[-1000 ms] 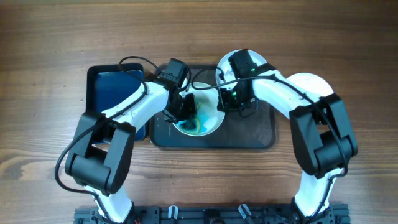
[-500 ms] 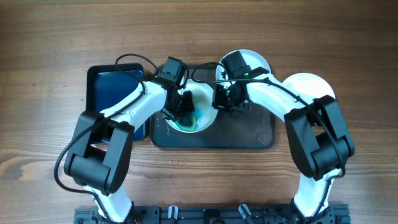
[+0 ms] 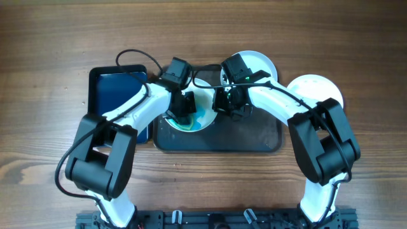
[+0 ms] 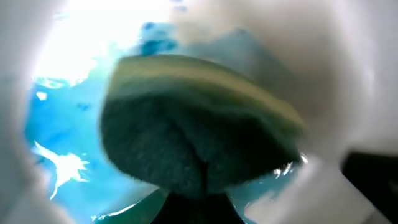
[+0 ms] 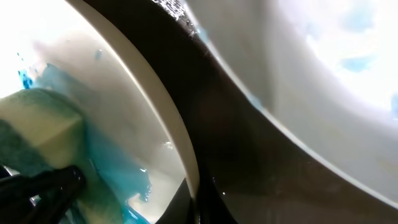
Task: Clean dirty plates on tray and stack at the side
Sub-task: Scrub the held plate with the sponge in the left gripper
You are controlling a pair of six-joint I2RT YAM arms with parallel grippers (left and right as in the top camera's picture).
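A dirty plate [image 3: 202, 116] wet with blue liquid lies at the left of the tray [image 3: 254, 137]. My left gripper [image 3: 184, 105] is shut on a green sponge [image 4: 199, 124] and presses it onto this plate [image 4: 68, 149]. My right gripper [image 3: 224, 102] is shut on the plate's right rim [image 5: 180, 137], with the sponge [image 5: 37, 124] at the left of that view. A second dirty plate [image 3: 257, 63] with faint blue marks sits at the tray's back right and also shows in the right wrist view [image 5: 323, 62]. A third white plate [image 3: 318, 89] lies on the table to the right.
A smaller black deep tray [image 3: 114, 92] with blue liquid stands left of the big tray, under my left arm. The dark tray floor [image 5: 249, 162] shows between the two plates. Wooden table [image 3: 57, 38] all round.
The blue-smeared plate, the sponge and both grippers have shifted a little left and toward the back of the tray. The right arm has followed, still on the rim.
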